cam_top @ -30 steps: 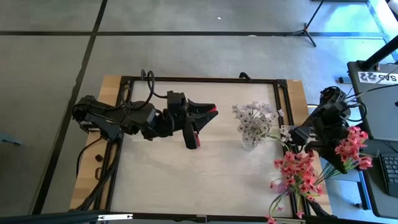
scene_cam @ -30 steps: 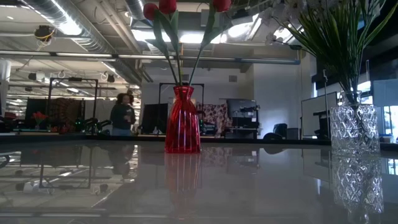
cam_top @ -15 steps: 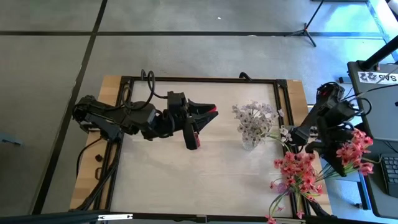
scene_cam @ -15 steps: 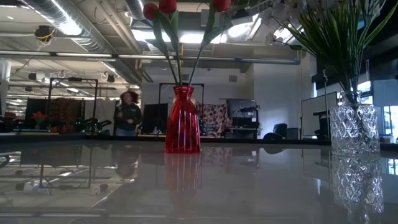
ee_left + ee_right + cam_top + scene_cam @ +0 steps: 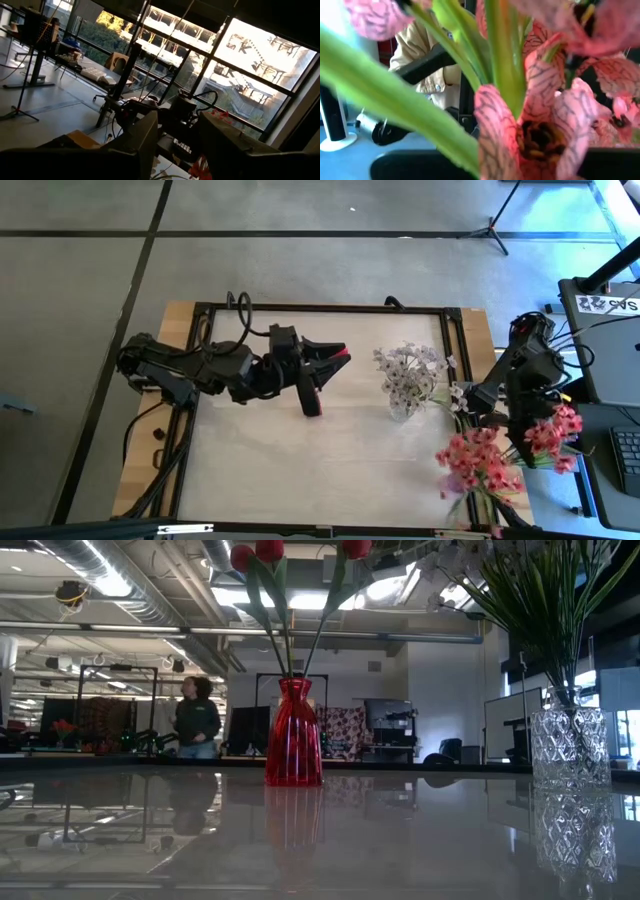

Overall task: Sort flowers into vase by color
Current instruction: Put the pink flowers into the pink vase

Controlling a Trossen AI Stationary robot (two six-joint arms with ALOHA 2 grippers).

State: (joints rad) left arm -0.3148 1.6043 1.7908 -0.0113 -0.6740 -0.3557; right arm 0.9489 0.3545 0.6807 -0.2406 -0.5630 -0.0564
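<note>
Beyond the pale bench (image 5: 340,460), a person stood in the workshop. Red tulips (image 5: 270,552) filled the red vase (image 5: 293,735), white sprigs (image 5: 405,372) the glass vase (image 5: 569,748). Pink sprays (image 5: 478,462) lay at the bench's right edge, where the right pincer (image 5: 535,442) seemed clamped on one bunch (image 5: 555,430); blooms hid its fingers. The left pincer (image 5: 312,404) was partly open.

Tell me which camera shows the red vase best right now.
The low view: the red vase stands upright in full profile, red tulips rising from its neck. The high view looks straight down, where the left arm hides it. Neither wrist view clearly shows it.
</note>
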